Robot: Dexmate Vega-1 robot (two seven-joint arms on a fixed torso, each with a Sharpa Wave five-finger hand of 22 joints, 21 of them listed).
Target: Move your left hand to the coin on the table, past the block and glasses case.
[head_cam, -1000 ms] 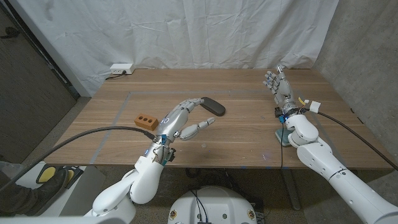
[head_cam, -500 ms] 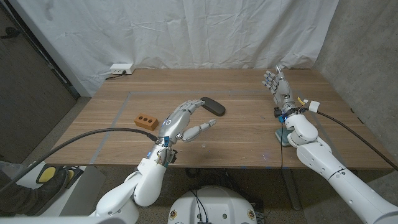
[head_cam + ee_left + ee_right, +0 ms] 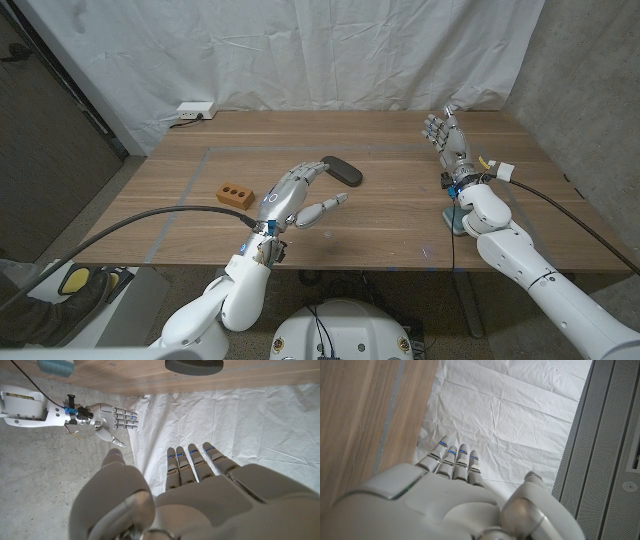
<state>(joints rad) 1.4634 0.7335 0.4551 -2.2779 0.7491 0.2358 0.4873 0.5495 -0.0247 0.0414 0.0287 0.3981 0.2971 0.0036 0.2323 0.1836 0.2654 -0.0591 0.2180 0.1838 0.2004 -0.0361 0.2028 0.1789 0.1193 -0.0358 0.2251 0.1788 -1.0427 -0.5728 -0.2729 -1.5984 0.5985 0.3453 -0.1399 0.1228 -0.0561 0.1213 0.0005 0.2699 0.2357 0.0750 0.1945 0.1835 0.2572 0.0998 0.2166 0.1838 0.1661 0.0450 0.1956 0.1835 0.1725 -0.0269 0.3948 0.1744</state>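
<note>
Our left hand reaches out beside the glasses case, holding nothing.

Our left hand is over the wooden table with its fingers spread apart and nothing in them. Its fingertips point at the dark oval glasses case and are just beside it, on the near side. The small orange-brown block with holes lies on the left side of the case, behind our fingertips. We think the left hand is the nearer one. Our right hand stands well apart from the case, fingers spread and holding nothing. The small coin lies on the table, on the near side of our left thumb. The left wrist view shows the case close ahead and the right hand from the side.
</note>
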